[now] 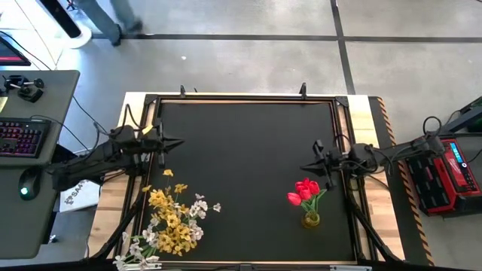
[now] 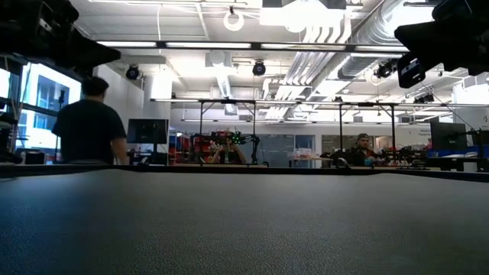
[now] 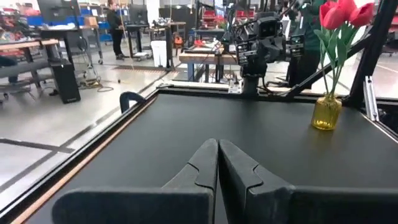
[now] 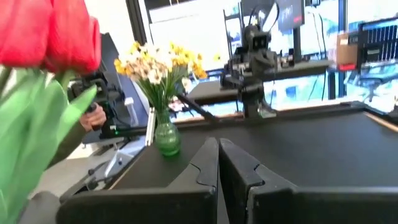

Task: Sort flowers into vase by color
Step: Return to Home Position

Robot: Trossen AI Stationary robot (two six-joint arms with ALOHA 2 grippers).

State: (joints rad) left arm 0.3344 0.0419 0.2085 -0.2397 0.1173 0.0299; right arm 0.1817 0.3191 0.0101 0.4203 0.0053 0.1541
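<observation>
Red tulips (image 1: 305, 190) stand upright in a small yellow glass vase (image 3: 326, 112) at the table's right near side. Yellow and white flowers (image 1: 175, 218) stand together in a green glass vase (image 4: 166, 138) at the left near side. My left gripper (image 1: 179, 141) hangs shut over the table's left edge, pointing level toward the right, with nothing between its fingers (image 3: 205, 155). My right gripper (image 1: 303, 167) is shut too, just beyond the tulips, pointing level toward the left.
The black mat (image 1: 248, 150) has a raised frame around it. A desk with a keyboard (image 1: 19, 139) stands left of the table, and a red case (image 1: 444, 173) right of it. A person (image 1: 113, 19) walks beyond the far edge; more people show in the room (image 2: 90, 122).
</observation>
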